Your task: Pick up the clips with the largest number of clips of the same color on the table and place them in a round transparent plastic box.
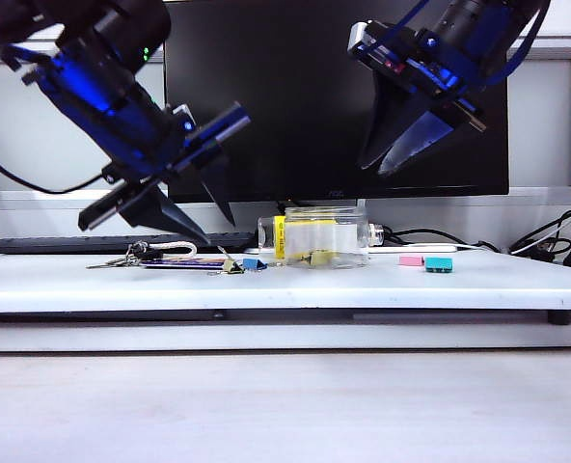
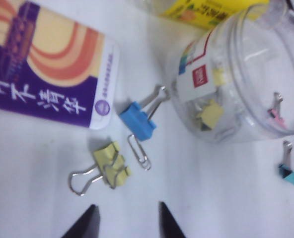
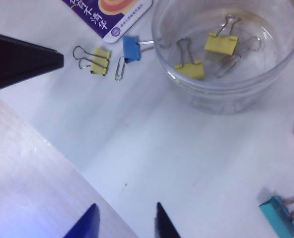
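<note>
Round transparent plastic box (image 3: 231, 54): mid-surface, holding two yellow clips (image 3: 221, 43). Third yellow clip (image 2: 111, 164): on white surface (image 3: 152, 148), left of box, beside blue clip (image 2: 138, 121). Left gripper (image 2: 127, 218): open, empty, above it. Right gripper (image 3: 124, 220): open, empty, raised.

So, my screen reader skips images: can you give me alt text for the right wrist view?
Two yellow clips lie inside the round transparent plastic box on the white table; a third yellow clip lies outside beside a blue clip. The open right gripper hangs above bare table.
</note>
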You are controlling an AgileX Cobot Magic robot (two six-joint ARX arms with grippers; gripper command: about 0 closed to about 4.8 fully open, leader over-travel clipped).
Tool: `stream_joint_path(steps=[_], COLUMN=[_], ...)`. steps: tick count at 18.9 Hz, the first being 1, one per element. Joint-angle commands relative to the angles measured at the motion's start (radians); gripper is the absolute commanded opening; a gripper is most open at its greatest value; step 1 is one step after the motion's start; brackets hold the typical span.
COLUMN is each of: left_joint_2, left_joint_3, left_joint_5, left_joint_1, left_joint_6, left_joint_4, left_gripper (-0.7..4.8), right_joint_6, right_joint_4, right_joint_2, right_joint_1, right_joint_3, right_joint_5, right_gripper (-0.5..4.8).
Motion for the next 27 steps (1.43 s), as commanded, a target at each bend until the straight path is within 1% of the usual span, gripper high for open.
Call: stream_joint_path(steps=[1,4,9,17,19,27], left_joint_2=[0.024,0.026,0.045,0.051,0.051,0.078], left_joint_3=[0.003,0.003,0.003,0.003,0.003,0.003], left_joint_5=[0.003,0.005,0.003,0.003,0.0,0.005], left_joint_1=[-0.001,-0.001,-0.001,-0.001,-0.001,-0.001], left_joint_6=[-0.006,-0.014,-0.029,-0.029,-0.029,-0.029], left_joint_4=[0.023,0.055,0.058,0.079,0.079,0.098], left_gripper=[1.65,1.65,1.65,1.59,1.46,1.46], right_joint_6=[0.0,0.0,0.0,0.0,0.0,0.0], right_joint_4=[0.01,0.01,0.012,0.014,0.014,0.015], right_joint_2=[-0.007,-0.007,-0.007,-0.007,-0.007,-0.007], right_joint_1=[0.002,0.002,0.002,0.002,0.002,0.002], right_joint_3=[0.004,0.004,0.004,0.004,0.004,0.004], right_joint_5=[-0.005,-0.005,-0.005,-0.005,-0.005,-0.005], right_gripper=[1.47,1.47,1.47,1.47,1.47,1.47])
